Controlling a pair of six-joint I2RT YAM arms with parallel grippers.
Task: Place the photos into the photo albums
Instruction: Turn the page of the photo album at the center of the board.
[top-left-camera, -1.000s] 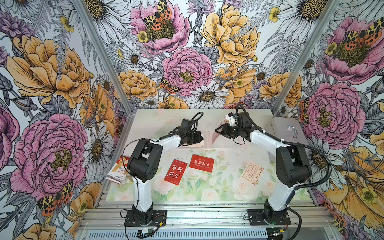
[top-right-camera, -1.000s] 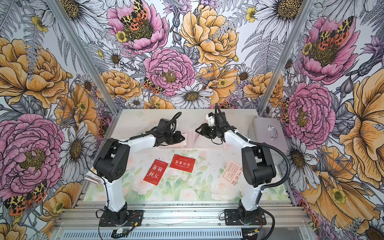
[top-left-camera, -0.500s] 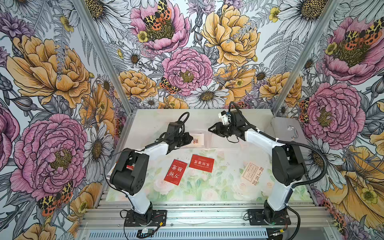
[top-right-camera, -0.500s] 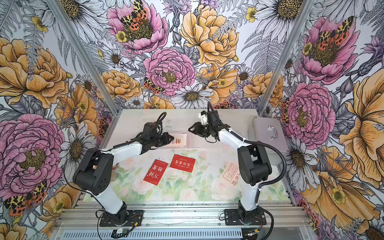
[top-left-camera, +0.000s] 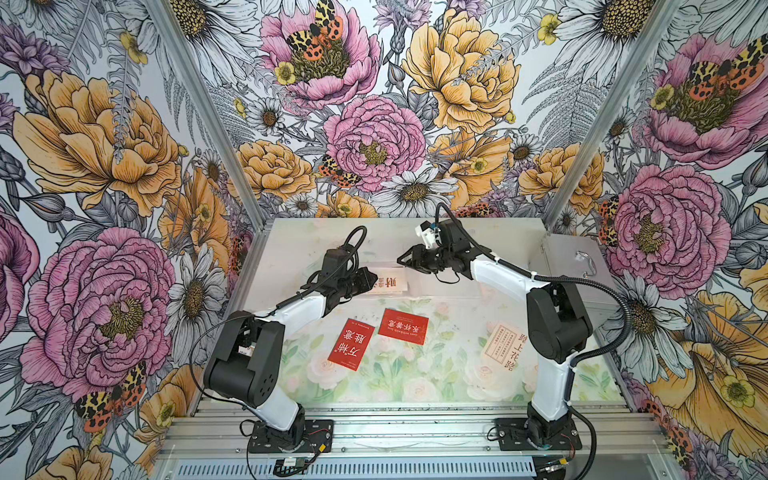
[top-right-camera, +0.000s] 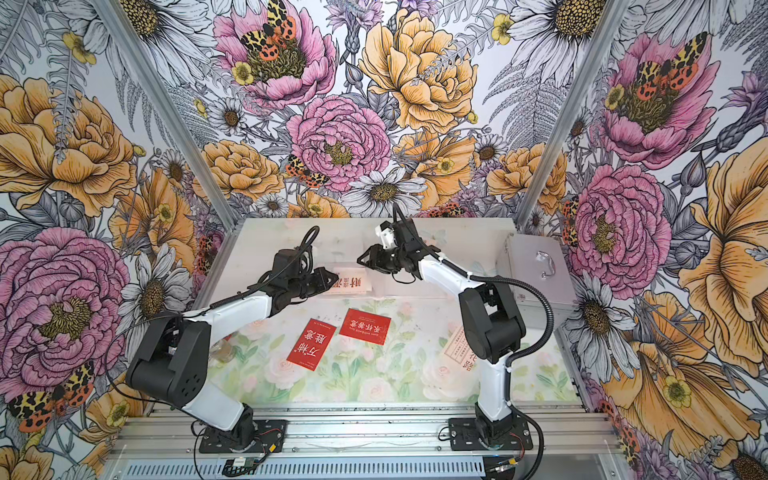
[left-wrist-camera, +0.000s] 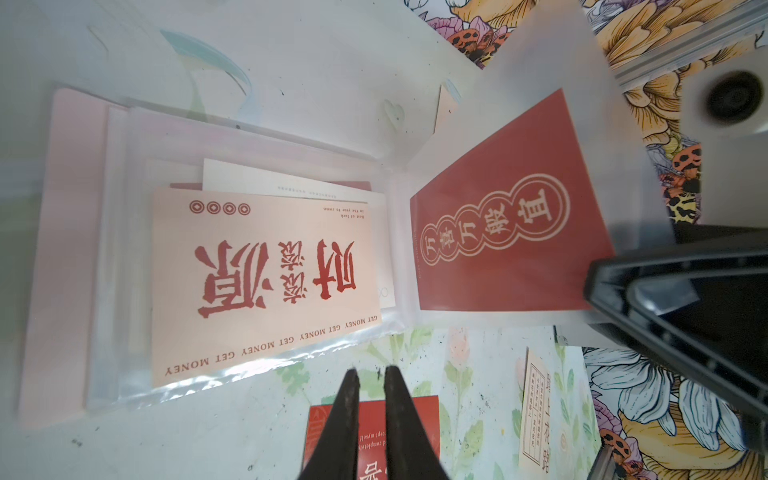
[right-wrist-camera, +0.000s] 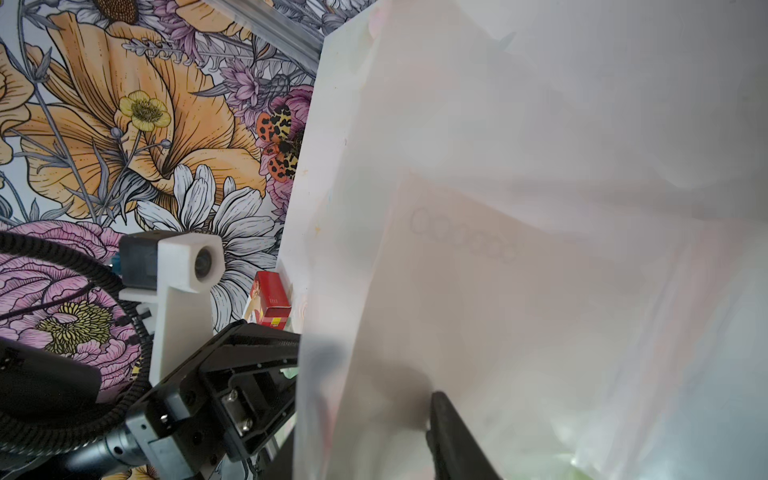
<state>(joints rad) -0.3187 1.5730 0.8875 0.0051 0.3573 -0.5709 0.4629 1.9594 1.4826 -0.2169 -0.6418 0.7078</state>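
The pale-pink photo album (top-left-camera: 417, 286) (top-right-camera: 376, 286) lies open at the back middle of the table. A cream photo (left-wrist-camera: 266, 282) (top-left-camera: 392, 284) sits in its flat clear sleeve. My right gripper (top-left-camera: 402, 261) (top-right-camera: 361, 259) is partly open at a lifted sleeve page (right-wrist-camera: 498, 291) with a red photo (left-wrist-camera: 507, 232) inside; only one of its fingers (right-wrist-camera: 446, 419) shows. My left gripper (left-wrist-camera: 370, 374) (top-left-camera: 374, 280) hovers just off the album's near edge, almost shut and holding nothing. Two red photos (top-left-camera: 351, 344) (top-left-camera: 403, 326) and a cream photo (top-left-camera: 505, 347) lie loose on the mat.
A silver metal case (top-left-camera: 569, 266) (top-right-camera: 536, 266) with a handle stands at the back right. A red-and-white carton (right-wrist-camera: 270, 301) lies by the left wall. The right arm hides part of the loose cream photo (top-right-camera: 455, 347) in a top view.
My right gripper has moved left with the page. The left arm's elbow has dropped low and to the left, and its gripper has backed off, uncovering the cream photo in the album.
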